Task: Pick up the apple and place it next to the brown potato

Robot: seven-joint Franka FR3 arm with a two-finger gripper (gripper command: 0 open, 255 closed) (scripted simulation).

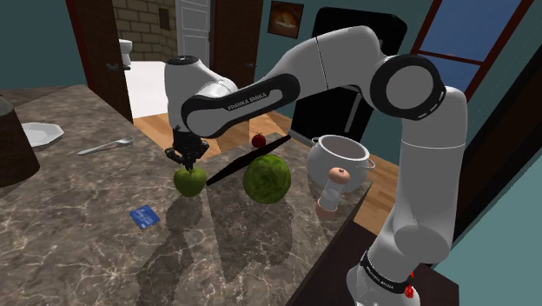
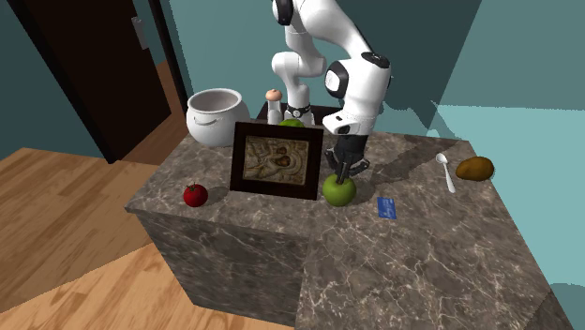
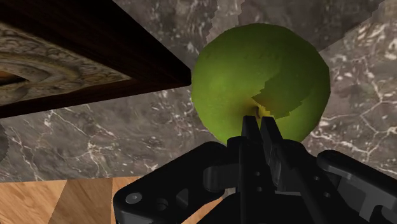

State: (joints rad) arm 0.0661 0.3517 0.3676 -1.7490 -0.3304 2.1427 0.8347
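The apple (image 3: 267, 76) is green, smooth and glossy, with a yellower patch around the dimple in its top. It is close to round, so no long axis stands out. It sits upright on the dark marble counter (image 2: 422, 253), with its dimple facing straight up at the gripper (image 3: 259, 127).

The two black fingers (image 3: 249, 137) are nearly closed, with a narrow gap between them at the apple's thin stem. The apple lies directly under the fingertips rather than between them. In the wrist view the tips end right at the dimple. In the shoulder view the gripper (image 1: 187, 159) stands on the crown of the apple (image 1: 189, 181), though I cannot tell whether the tips actually touch the skin.

In the second exterior view the gripper (image 2: 343, 172) hangs over the apple (image 2: 338, 191). A dark-framed picture (image 2: 277, 159) stands just beside the fingers. On their other side lies a blue card (image 2: 387, 207), then a spoon (image 2: 447, 173), and beyond that the brown potato (image 2: 475, 169) — well apart from the fingertips.
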